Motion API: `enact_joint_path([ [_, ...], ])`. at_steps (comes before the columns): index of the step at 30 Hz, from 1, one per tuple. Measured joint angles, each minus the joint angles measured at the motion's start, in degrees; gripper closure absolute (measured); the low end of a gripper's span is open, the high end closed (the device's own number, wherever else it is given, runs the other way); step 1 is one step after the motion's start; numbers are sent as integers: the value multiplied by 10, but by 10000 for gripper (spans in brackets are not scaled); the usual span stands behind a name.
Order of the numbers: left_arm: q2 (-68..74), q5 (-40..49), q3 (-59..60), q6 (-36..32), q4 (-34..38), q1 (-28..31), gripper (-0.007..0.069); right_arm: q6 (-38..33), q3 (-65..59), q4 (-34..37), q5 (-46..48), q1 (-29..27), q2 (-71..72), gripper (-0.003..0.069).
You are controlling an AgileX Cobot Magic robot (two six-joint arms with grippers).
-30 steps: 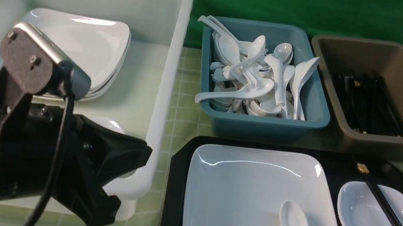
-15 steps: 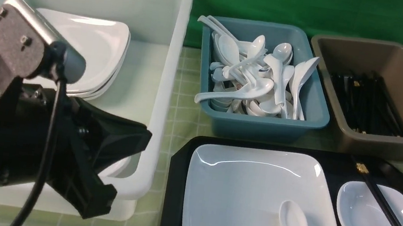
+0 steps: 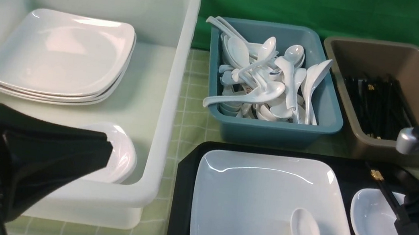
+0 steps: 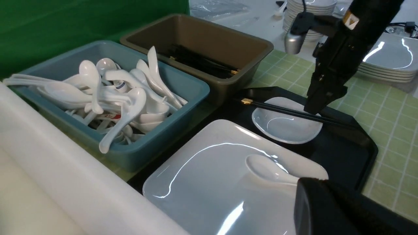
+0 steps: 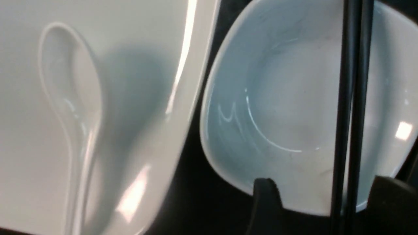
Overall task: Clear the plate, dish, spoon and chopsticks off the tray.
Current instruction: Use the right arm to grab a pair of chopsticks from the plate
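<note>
On my far left, the left gripper is held high in front of the white tub. Its jaws are pressed together on nothing, and it blocks my view of the tub's near corner. Inside that tub a plate stack lies toward the back. A spare dish sits nearer me, half hidden behind the gripper.

Next over on the green-checked desk is the teal tub, piled with a spoon heap. Beside it is the brown tub, which holds black sticks.

The tray lies in front of those two tubs. The plate fills its left part, and the spoon rests in the plate's near right corner with its bowl pointing away from me. The dish sits on the tray's right part, just beside the plate. The chopsticks lie across the dish with their gold-banded end toward the brown tub.

The right gripper hangs over the dish. Its jaws are spread with one finger on each side of the chopsticks, not pinching them. Its body hides the dish's far right rim from the front.
</note>
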State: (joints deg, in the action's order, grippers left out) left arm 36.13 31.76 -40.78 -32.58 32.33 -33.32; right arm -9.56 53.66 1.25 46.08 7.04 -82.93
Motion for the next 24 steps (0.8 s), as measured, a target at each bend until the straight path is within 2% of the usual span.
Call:
enact_joint_path([
  [6, 1, 19, 0, 9, -2, 0, 604, -1, 45, -13, -10, -23, -98, 215],
  [17, 1, 23, 0, 13, -2, 0, 604, -3, 61, -13, -30, -23, -175, 221],
  [20, 1, 24, 0, 14, -2, 0, 604, -5, 61, -13, -30, -23, -179, 259],
  [24, 1, 24, 0, 15, -2, 0, 604, -26, 61, -13, -26, -23, -179, 433],
])
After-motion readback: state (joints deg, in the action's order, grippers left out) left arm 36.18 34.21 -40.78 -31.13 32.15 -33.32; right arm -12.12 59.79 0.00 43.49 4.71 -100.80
